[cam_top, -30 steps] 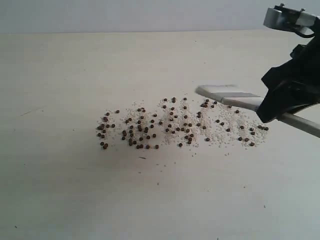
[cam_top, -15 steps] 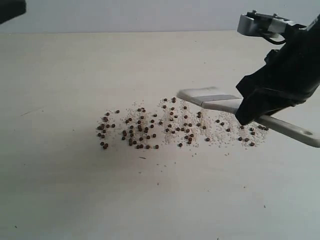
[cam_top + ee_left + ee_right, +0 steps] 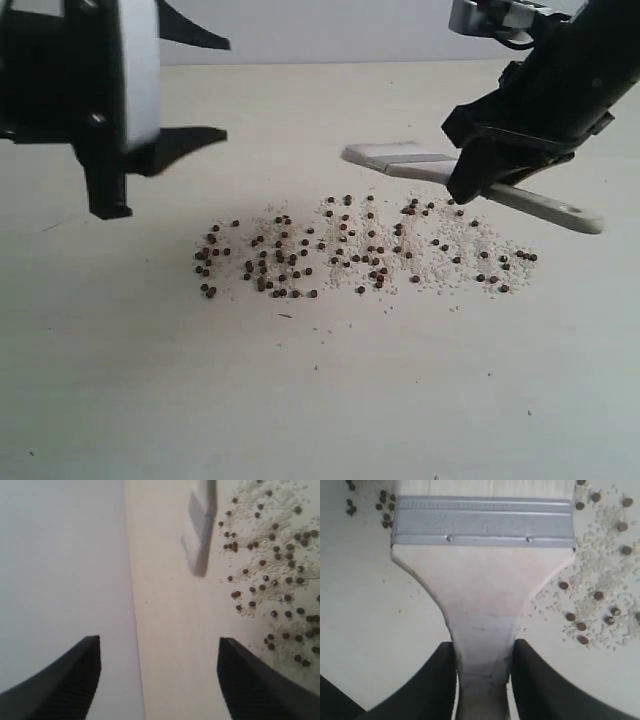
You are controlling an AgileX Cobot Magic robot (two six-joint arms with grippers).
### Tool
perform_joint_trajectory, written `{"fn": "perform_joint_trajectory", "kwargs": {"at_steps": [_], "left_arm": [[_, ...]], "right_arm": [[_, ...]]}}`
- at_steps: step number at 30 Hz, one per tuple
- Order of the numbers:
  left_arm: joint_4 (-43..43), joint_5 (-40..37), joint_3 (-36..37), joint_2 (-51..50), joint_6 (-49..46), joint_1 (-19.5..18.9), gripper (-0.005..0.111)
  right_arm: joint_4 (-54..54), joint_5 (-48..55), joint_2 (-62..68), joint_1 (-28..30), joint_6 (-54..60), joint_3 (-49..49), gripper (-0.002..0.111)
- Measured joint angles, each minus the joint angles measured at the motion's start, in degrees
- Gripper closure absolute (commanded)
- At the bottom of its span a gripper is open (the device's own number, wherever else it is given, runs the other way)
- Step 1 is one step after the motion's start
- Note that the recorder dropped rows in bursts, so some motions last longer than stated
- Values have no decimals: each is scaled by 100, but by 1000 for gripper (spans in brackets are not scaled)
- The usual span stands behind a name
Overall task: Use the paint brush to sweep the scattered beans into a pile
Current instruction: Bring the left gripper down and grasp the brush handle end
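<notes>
Beans (image 3: 350, 250): scattered in one long band on the table (image 3: 300, 400), running left to right in the exterior view. They are thickest at the left end and thinner toward the right, mixed with pale crumbs (image 3: 455, 240).
Paint brush (image 3: 410, 160): just behind the right half of the band in the exterior view, and by the look of it lifted clear of the table. The bristles (image 3: 365, 153) point to that view's left and the handle (image 3: 545, 205) trails off to the right.
Brush axis: nearly parallel to the band, so the wide bristle edge faces along the row, not across it.
Right pincer (image 3: 470, 185): mine, clamped on the narrow neck of the handle, close behind the silver ferrule (image 3: 482, 522), with one finger on each side.
Left pincer (image 3: 195, 90): jaws wide with nothing between them, hanging high toward the left end of the band and well apart from the beans.
Nearer arm: the left, but the right carries the tool. I see a job here for the left too.
Key relation: the beans lie in front of and below the bristles. The right-end stragglers sit under my right wrist, on the handle side.
Next move, as I judge it: set the bristles down beyond the thin right end, then draw them toward the dense left cluster.
Room: bare table all round the band, with the far table edge well behind the brush.
Risk: a hard stroke may flick the round beans outward. My left pincer would crowd the left end if it dropped.
</notes>
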State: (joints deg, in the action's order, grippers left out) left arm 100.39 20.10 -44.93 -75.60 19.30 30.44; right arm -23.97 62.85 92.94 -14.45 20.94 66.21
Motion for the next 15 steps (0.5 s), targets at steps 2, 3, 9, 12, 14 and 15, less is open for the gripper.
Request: {"fn": "perform_joint_trajectory", "kwargs": {"at_steps": [2,3,9,12,14,15], "left_arm": [[12,-272,0,-221,-95,306,37],[12,-423,0,-337,-110,448,37],[-427,-862,-344,-1371,-279,852,37],[-732,-885,-570,-1644,-304,852,37],[-783,-843,-695,-1799,-386,852,37],[-808,-775,-721,-1834,-394,852,37]], "right_arm": [[-65,5,102,0,89,75,108],[-139,29,166,0,167,118,108],[-858,86,431,0,751,156,108],[-882,84,482,-5,819,156,108],[-918,84,494,-5,842,156,108],[-918,84,494,-5,842,156,108]]}}
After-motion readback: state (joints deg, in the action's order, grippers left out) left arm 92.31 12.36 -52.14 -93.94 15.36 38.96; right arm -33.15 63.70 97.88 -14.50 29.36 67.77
